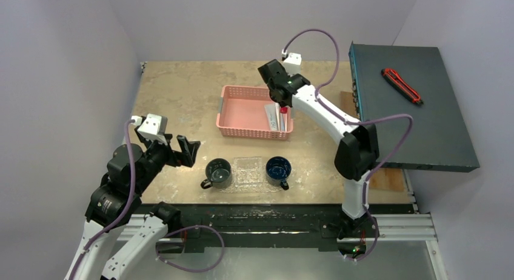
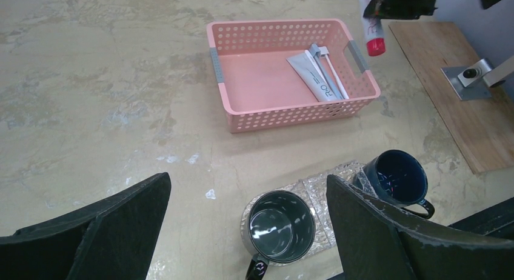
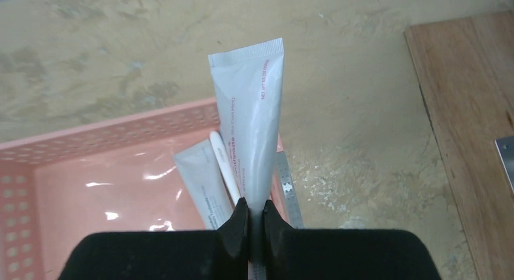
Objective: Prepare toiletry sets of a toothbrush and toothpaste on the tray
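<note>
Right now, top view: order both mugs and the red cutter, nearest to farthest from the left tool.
1. Greenish mug, by the tray's left end.
2. Blue mug, by the tray's right end.
3. Red cutter, far right on the dark case.

Pink perforated basket; silver-grey tube, red lettering; clear embossed glittery tray

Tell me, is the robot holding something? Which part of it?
The right end effector pinches a toothpaste tube near its red cap, crimped end sticking out. The left end effector is open and holds nothing.
</note>
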You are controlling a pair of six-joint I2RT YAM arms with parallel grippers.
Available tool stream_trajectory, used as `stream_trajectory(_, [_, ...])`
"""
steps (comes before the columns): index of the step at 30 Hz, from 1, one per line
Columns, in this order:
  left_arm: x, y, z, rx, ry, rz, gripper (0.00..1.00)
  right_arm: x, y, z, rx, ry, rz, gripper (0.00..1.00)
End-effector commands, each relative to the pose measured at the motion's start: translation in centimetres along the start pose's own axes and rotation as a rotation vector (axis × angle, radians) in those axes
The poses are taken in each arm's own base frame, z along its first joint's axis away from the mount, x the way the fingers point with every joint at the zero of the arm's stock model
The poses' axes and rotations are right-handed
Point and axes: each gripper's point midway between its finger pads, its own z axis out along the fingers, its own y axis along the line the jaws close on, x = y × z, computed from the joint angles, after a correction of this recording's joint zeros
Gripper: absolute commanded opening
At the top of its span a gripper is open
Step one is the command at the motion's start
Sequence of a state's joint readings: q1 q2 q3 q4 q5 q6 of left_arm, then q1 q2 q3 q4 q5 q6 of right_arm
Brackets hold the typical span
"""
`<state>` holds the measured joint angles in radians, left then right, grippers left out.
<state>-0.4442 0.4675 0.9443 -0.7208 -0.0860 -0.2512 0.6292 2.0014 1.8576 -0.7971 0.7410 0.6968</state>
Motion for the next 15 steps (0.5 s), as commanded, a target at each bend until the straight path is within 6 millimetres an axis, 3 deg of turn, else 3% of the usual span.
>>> stream_trajectory(1, [-1.4,-0.3,0.2,0.009,-0.033,-0.009,1.00,-3.6,0.6,-5.3,-0.125,-0.106,0.058,0.00])
stream_trajectory(6, [-1.2,-1.4,0.5,0.068,-0.016,-0.011,1.00,-4.1,1.7,-11.0,-0.263,-0.165,0.075,0.00])
stream_trajectory(11, [-1.0,-3.6,0.5,0.184,-0.014,-0.025,1.00,-2.4,3.2,-16.1,-0.478,-0.140,0.133,0.00])
stream_trajectory(15, [-0.7,-5.6,0.3,0.290,0.021,-0.047,1.00,-2.0,3.0,-19.4,-0.660,-0.132,0.215,0.00])
